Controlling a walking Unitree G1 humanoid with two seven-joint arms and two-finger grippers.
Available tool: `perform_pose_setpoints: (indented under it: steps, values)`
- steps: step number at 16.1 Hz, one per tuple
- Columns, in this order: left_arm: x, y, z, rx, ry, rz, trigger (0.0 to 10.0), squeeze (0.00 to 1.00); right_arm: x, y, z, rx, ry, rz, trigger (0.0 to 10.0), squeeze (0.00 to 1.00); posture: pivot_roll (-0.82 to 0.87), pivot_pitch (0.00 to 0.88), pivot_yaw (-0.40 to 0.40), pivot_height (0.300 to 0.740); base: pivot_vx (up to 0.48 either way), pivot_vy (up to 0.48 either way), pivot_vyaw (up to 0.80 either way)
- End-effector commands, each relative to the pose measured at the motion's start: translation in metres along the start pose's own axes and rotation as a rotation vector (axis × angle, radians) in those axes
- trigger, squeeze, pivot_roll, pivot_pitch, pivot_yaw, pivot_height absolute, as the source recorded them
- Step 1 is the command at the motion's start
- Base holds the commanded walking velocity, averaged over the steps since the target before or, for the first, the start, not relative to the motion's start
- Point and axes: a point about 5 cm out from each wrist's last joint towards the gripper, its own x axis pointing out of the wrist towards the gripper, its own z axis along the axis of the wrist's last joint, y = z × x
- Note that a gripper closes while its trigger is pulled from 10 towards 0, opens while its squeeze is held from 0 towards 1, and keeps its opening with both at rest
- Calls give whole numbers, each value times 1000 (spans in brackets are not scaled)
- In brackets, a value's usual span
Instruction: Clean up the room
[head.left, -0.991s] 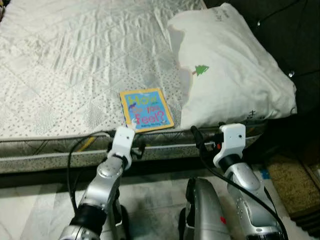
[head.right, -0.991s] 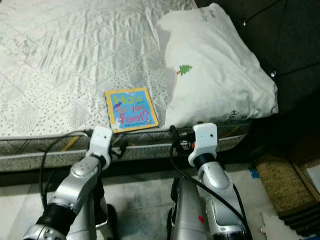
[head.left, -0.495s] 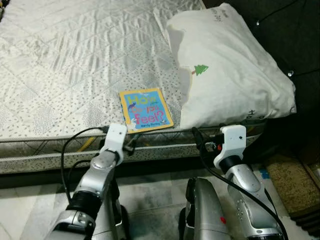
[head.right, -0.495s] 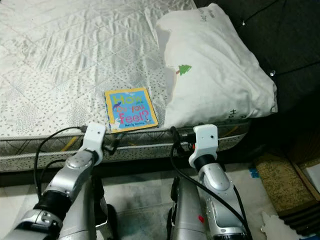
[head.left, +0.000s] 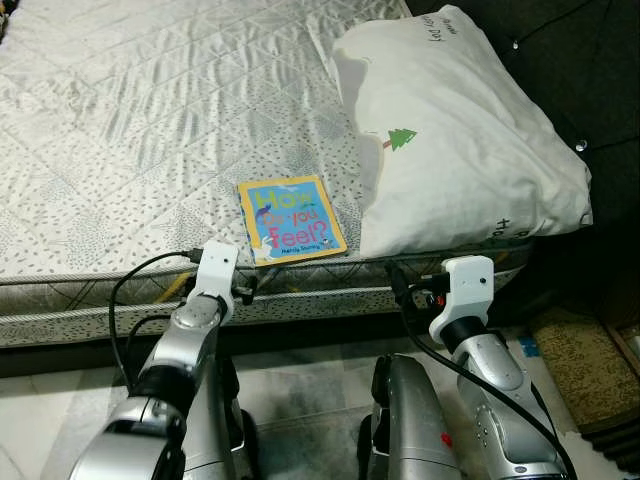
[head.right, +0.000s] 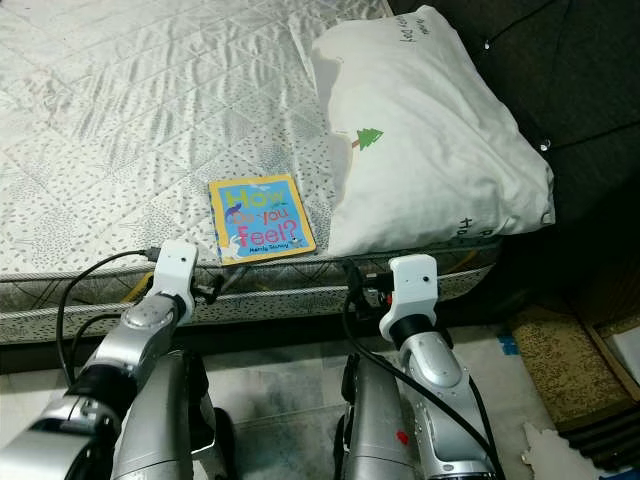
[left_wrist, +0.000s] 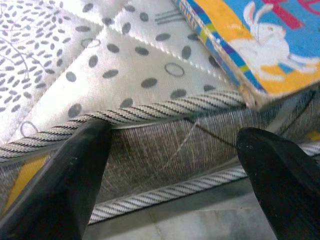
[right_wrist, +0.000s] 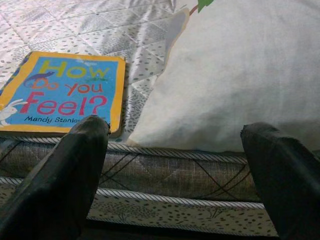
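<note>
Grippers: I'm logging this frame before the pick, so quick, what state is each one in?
Left gripper: open, holding nothing, at the mattress edge near the book.
Right gripper: open, holding nothing.

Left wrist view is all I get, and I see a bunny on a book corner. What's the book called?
Observer: The board book cover reads "How Do You Feel?".
Operator: What's next to it?
Observer: A white pillow with a small green tree, to the book's right on the mattress.
Operator: Where's my other end effector?
Observer: The right end effector is open, pointing at the mattress edge below the pillow.
</note>
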Motion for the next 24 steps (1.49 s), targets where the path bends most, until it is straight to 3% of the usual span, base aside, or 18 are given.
perform_pose_setpoints:
  steps: [1, 8, 13, 16, 18, 20, 24]
  values:
    - [1, -2, 3, 6, -14, -13, 10000, 0, -5, -5, -2, -8, 14, -21, 10000, 0, -79, 255, -41, 549, 0, 0, 0]
    - [5, -16, 7, 47, -23, -105, 10000, 0, -5, -5, -2, -11, 17, -19, 10000, 0, -83, 257, -44, 549, 0, 0, 0]
    - [8, 9, 25, 50, -71, -2, 10000, 0, -5, -5, -3, -13, 19, -20, 10000, 0, -82, 252, -46, 549, 0, 0, 0]
    - [8, 13, 28, 53, -92, 4, 10000, 0, -5, -5, -3, -14, 19, -18, 10000, 0, -82, 251, -47, 549, 0, 0, 0]
    - [8, 8, 31, 44, -115, -32, 10000, 0, -4, -5, -4, -15, 20, -16, 10000, 0, -78, 248, -48, 549, 0, 0, 0]
    - [8, -13, 27, 45, -114, -113, 10000, 0, -4, -5, -4, -16, 22, -13, 10000, 0, -78, 245, -48, 549, 0, 0, 0]
    - [7, -21, 16, 27, -85, -115, 10000, 0, -3, -5, -5, -18, 23, -11, 10000, 0, -79, 242, -48, 549, 0, 0, 0]
